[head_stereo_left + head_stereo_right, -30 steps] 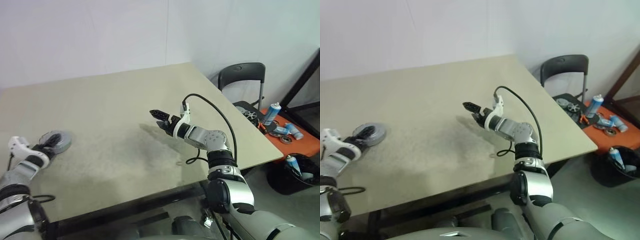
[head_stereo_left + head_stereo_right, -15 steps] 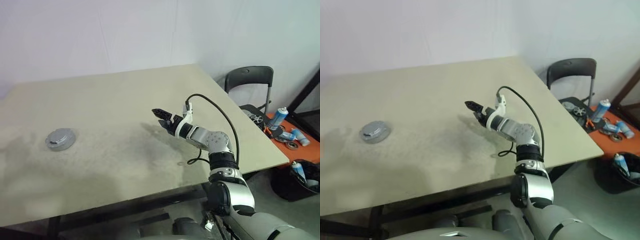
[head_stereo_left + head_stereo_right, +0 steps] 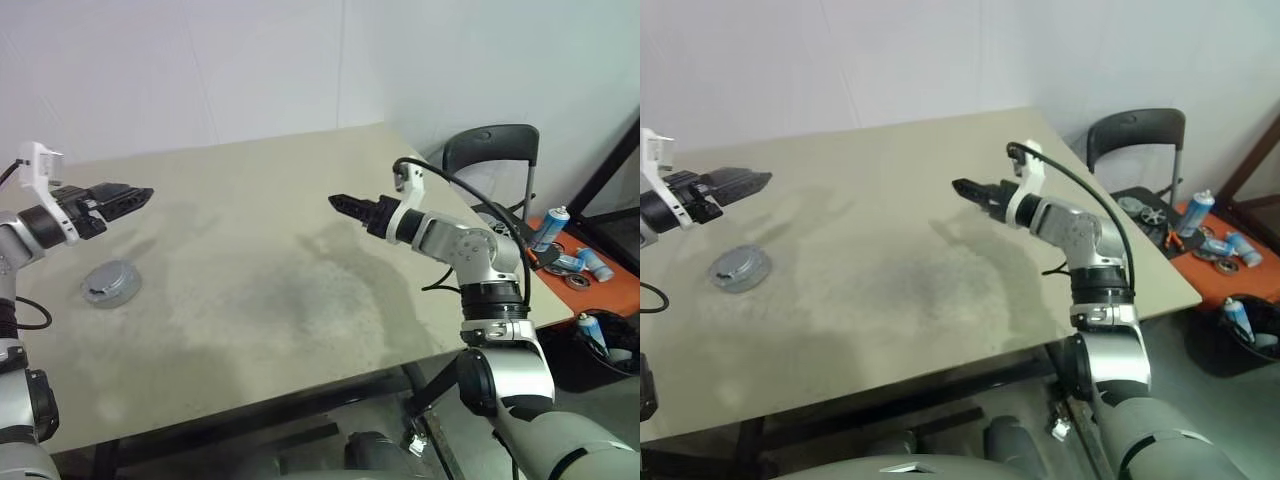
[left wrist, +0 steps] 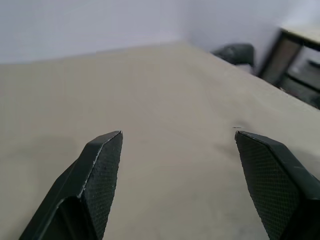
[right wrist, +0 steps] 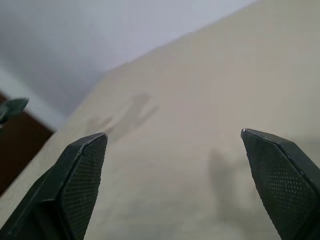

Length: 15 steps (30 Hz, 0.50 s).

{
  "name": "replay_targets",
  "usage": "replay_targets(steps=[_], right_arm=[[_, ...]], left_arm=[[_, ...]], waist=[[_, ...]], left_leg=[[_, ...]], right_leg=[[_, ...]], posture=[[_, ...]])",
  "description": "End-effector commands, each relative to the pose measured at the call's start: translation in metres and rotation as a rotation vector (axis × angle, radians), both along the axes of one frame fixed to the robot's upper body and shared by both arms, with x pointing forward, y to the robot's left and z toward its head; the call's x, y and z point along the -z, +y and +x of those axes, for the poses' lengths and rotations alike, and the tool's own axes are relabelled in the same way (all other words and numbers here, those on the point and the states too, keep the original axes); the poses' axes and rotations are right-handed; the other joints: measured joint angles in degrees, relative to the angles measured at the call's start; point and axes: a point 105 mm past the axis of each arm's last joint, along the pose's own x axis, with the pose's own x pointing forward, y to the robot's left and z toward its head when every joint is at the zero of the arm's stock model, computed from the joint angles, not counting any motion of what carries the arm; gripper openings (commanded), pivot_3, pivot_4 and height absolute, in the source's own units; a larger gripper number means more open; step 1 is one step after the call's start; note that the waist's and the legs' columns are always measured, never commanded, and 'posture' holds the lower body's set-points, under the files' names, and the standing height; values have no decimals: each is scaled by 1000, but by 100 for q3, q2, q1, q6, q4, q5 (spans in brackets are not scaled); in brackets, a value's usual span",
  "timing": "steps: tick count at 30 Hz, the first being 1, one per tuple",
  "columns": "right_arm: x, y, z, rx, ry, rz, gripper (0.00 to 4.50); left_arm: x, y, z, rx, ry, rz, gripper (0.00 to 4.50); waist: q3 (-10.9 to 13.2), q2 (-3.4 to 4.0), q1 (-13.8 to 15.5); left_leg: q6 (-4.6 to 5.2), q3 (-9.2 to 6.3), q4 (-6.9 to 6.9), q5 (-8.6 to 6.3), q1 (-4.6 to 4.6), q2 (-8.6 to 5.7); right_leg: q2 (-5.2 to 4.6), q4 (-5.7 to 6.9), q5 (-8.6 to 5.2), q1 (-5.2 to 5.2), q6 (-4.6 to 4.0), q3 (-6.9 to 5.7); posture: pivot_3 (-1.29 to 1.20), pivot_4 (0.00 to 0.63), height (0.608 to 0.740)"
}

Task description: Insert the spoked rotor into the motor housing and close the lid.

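Observation:
A round grey metal motor housing with its lid (image 3: pixel 110 282) on lies flat on the beige table (image 3: pixel 260 300) near its left side. Whatever is beneath the lid is hidden, so the spoked rotor is out of view. My left gripper (image 3: pixel 143 196) hovers in the air above and slightly behind the lid, pointing right, open and empty, its fingers (image 4: pixel 100 165) wide apart. My right gripper (image 3: pixel 338 202) is raised over the table's middle right and points left. It is open too, with nothing between its pads (image 5: pixel 82 175).
A black chair (image 3: pixel 487 150) stands past the table's right edge. Beside it, an orange mat (image 3: pixel 590 285) holds spray cans and small metal parts, and a black bin (image 3: pixel 600 350) sits on the floor. A white wall runs behind the table.
My left gripper has lifted away from the lid, up and to the right, leaving it on the motor housing. My right gripper has risen and shifted right. The camera has also shifted.

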Motion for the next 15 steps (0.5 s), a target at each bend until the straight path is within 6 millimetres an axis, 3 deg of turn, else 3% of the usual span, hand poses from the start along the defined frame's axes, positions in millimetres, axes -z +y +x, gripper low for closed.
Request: replay_targets(steps=[1,7,15], right_arm=[[-32,-3,3,22,-103,53,4500],[-12,11,-6,7,-56,59,4500],[-6,26,-16,-59,-50,45,4500]], left_arm=[[-8,-23,-2,85,-21,4,3803],[6,-57,-12,181,27,2,3803],[10,-61,-21,146,47,-24,3803]], waist=[[0,0,-6],[0,0,36],[3,2,87]], left_leg=[[0,0,0,0,0,3],[1,-2,15,0,3,3],[1,-3,23,0,4,-5]], right_leg=[[-2,0,0,1,0,0],[-6,1,0,13,0,1],[-1,2,1,19,0,-1]], posture=[[0,0,740],[0,0,740],[0,0,740]])
